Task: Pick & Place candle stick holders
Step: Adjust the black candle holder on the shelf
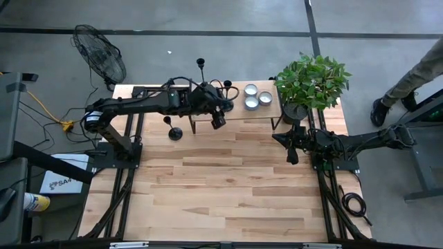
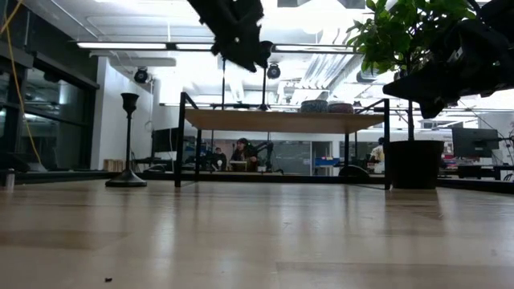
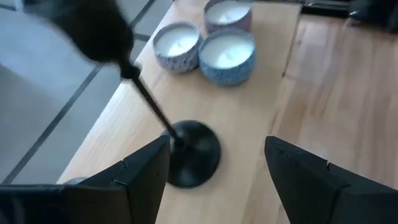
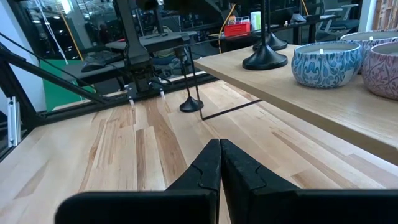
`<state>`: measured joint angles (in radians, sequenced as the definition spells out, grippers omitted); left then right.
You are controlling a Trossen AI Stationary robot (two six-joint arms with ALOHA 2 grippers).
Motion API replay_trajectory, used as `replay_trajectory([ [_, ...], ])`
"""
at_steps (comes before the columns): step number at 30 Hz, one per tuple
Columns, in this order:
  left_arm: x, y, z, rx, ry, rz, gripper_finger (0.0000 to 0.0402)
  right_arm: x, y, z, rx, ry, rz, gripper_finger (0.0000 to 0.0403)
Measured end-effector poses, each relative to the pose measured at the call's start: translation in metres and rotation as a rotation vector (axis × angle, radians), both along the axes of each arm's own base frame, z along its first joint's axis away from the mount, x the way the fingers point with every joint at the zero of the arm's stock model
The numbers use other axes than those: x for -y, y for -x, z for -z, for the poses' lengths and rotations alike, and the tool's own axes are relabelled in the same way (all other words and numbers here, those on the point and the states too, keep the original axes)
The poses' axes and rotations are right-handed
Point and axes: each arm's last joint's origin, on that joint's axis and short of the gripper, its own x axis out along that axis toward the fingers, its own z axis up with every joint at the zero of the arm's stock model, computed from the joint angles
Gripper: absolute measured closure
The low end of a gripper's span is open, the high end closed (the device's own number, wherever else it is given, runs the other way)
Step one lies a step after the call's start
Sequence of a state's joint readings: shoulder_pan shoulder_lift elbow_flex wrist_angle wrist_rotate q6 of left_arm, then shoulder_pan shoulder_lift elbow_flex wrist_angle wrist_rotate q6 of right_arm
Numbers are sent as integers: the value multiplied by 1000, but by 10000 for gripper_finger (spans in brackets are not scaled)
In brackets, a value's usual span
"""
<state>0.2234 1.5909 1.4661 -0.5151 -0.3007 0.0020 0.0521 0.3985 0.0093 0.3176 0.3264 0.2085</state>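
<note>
The left gripper (image 1: 219,119) hangs above the raised wooden shelf (image 1: 239,114) at the far side of the table (image 1: 221,180), its fingers (image 3: 140,174) spread wide and holding nothing. Directly ahead of those fingers, between their tips, a black candlestick holder (image 3: 189,152) stands on the shelf — its round base is clear of both fingers, its thin stem leaning toward the camera in the wrist view. Beyond that holder sit three candle tins (image 1: 256,97), grouped close together. A second candlestick holder (image 1: 201,69) stands near the shelf's far edge behind the gripper. A third candlestick holder (image 1: 174,129) stands upright on the table surface, beside the shelf and to the arm's side of the gripper. The right gripper (image 1: 291,153) waits over the table near the potted plant (image 1: 311,81), fingers pressed fully together and empty.
</note>
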Motion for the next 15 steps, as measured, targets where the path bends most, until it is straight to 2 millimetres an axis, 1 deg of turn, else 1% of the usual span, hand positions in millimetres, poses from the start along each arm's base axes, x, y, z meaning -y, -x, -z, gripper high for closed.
replay_trajectory([
  [8,-2,-5,27,72,-20,-15,143,0,0,0,0,0,-1,400],
  [15,-3,-8,45,160,-64,-42,143,0,0,0,-1,0,-1,400],
])
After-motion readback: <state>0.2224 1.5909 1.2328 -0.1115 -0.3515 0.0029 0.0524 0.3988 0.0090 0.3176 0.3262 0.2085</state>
